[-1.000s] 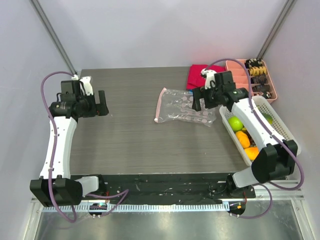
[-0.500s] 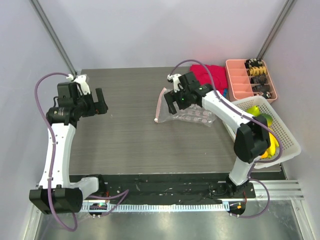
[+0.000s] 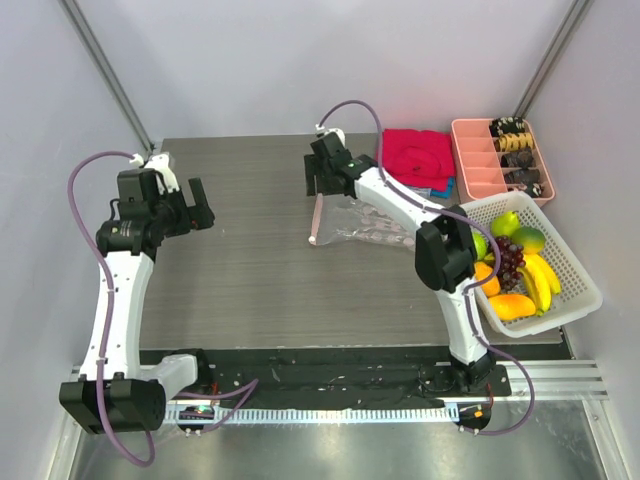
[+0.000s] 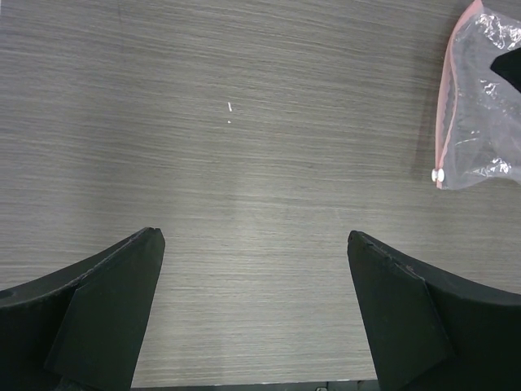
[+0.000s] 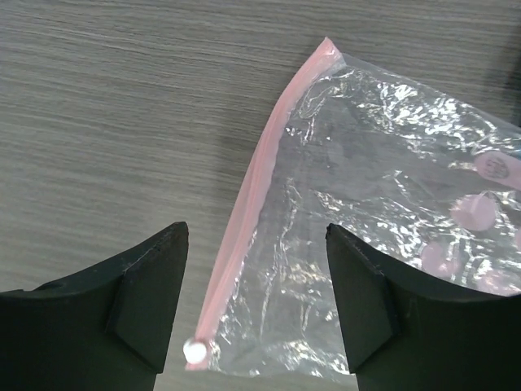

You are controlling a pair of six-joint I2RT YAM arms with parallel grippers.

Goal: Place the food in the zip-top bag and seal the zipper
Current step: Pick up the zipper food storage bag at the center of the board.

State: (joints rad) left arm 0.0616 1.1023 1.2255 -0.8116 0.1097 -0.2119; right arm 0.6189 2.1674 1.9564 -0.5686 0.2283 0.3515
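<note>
Right gripper hovers over bag
Jaws apart, empty, zipper below between them; left gripper wide open, empty.

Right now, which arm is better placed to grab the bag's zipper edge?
Right. The right hand hangs open directly above the zip-top bag, straddling the pink zipper. The left hand is open over bare table, well off to the bag's left.

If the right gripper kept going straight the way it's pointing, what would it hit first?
Probably the zipper of the bag, which lies between the open fingers of the right gripper; the depth is unclear.
</note>
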